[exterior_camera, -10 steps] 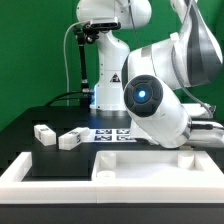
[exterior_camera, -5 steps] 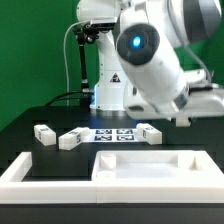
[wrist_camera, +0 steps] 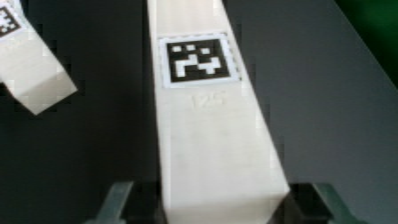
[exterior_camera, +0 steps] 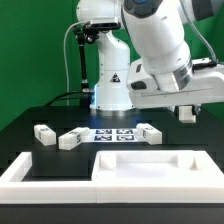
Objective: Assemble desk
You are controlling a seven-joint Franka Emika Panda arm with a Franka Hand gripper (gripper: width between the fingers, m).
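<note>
Fingers [wrist_camera: 121,203] stand parted, a tagged leg block [wrist_camera: 210,120] between them with dark pads gripping either side; we see other leg blocks [exterior_camera: 43,135] lying on the bench [exterior_camera: 20,122] behind the tabletop [exterior_camera: 150,170].

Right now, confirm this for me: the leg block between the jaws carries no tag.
Wrong: the leg block between the jaws does carry a tag, a black-and-white square one on the face toward the camera. The wrist view shows it.
</note>
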